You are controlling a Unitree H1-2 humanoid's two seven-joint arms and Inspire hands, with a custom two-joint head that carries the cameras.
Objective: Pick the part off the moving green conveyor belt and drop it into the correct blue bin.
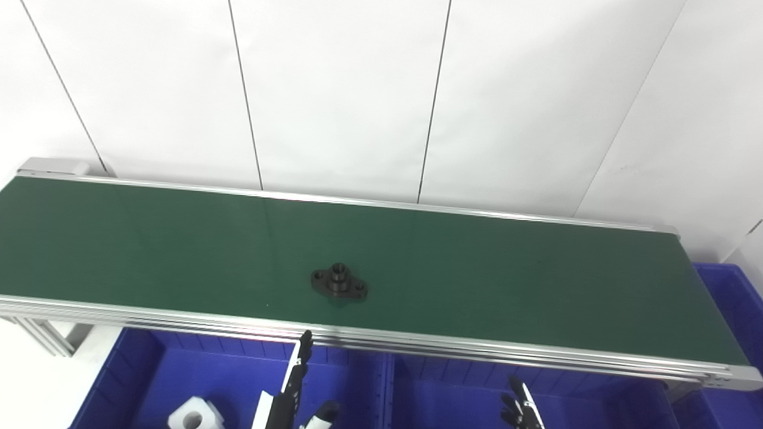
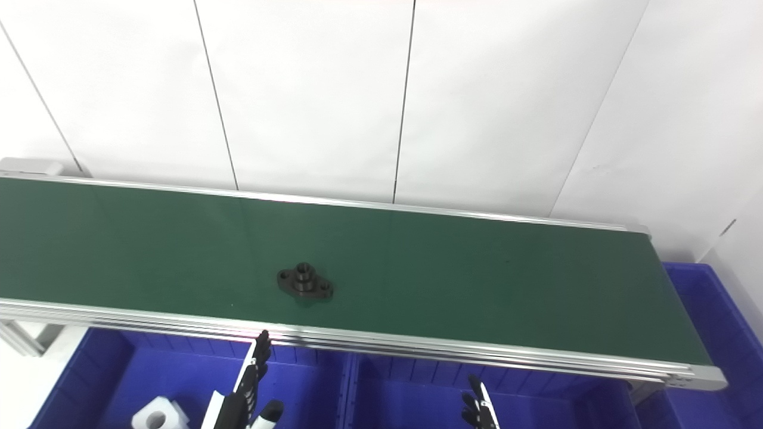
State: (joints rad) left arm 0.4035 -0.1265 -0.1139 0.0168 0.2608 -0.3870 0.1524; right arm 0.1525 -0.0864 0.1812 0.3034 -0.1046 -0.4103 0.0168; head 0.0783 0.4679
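White panelled wall (image 1: 334, 89) behind, dark vertical seams. Green conveyor belt (image 1: 506, 286) runs across the frame in a silver aluminium frame (image 1: 417, 342), sloping slightly down to the right in view.

Part (image 1: 338, 282): black flanged piece, oval base with a hole at each end, short cylindrical boss upright in the middle. Sits flat on the belt, left of centre, closer to the near rail than the far one. Nothing touching it.

Blue bins below the near rail: left bin (image 1: 137, 369) holds a white block with a round bore (image 1: 194, 416), near its front left. Middle bin (image 1: 453, 393) next to it, divider wall between them; contents not visible in the part that shows. Third blue bin (image 1: 736, 298) at the belt's right end, only partly in frame.

Left robot hand (image 1: 295, 387): comes up from the bottom edge over the left bin, fingers (image 1: 304, 348) extended and pointing up toward the near rail, thumb out to the side. Fingers spread, holding nothing. Fingertip just short of the rail, well short of the part.

Right robot hand (image 1: 520, 408): only the fingertips (image 2: 477, 393) show at the bottom edge over the middle bin. Look splayed, nothing seen in them, but most of the hand is cropped so I can't tell its state for sure.
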